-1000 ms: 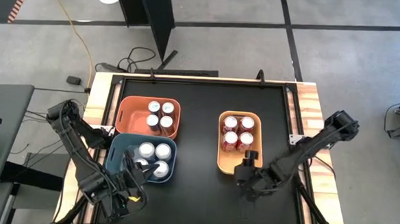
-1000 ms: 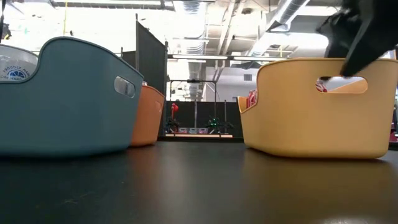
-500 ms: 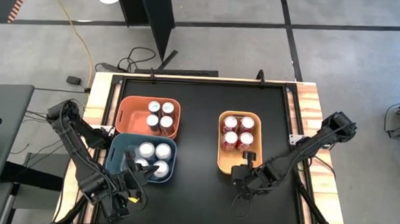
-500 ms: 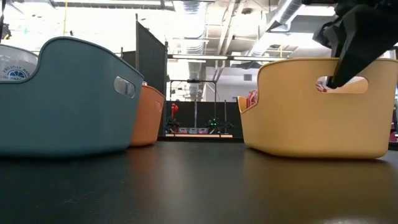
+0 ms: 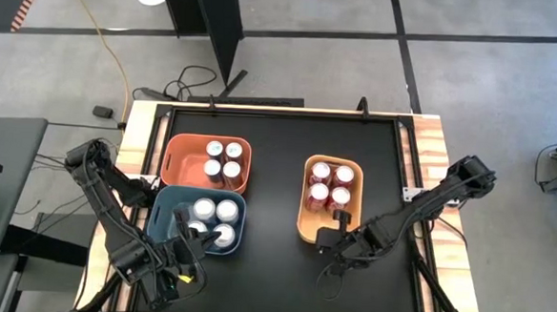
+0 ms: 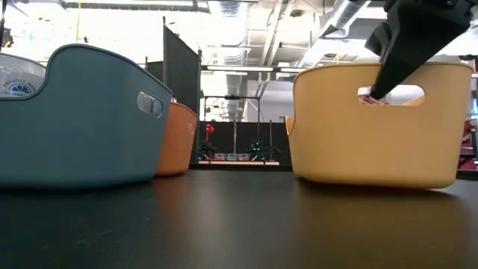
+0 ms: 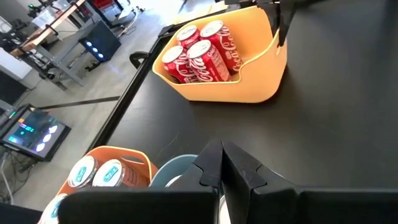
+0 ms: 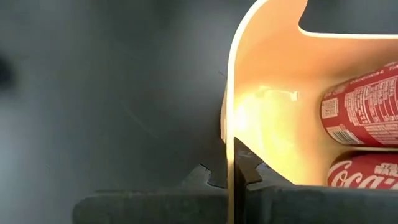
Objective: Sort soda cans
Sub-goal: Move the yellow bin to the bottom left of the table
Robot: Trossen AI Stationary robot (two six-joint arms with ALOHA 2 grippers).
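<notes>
Table: a black table top (image 5: 278,166) is seen from above, with 3 plastic bins on it and 1 dark arm at each side.
Yellow bin: the yellow bin (image 5: 309,223) stands right of centre; 4 red soda cans (image 5: 331,185) are packed upright at its far end, so the near end is left bare.
Right gripper: the right gripper (image 5: 331,234) is closed on the near end wall of the yellow bin, 1 finger inside and 1 outside, as the right wrist view shows with the thin wall (image 8: 231,155) pinched between the fingers. The bin itself is held, not a can, probably so that it can be dragged or turned.
Bin posture: in the low view the yellow bin seems slightly raised at one end, which fits a wall being pulled by the grip.
Orange bin: the orange bin (image 5: 176,165) sits at the left, far side, with 4 white-and-blue soda cans (image 5: 223,159) grouped at its right end.
Blue bin: the blue bin (image 5: 165,217) sits just in front of the orange one and holds 4 silver soda cans (image 5: 213,221).
Left gripper: the left gripper (image 7: 222,169) is fully closed and empty, parked at the near left edge beside the blue bin, apparently waiting.
Sorting: no can is seen loose on the table; each colour appears already gathered in 1 bin.
</notes>
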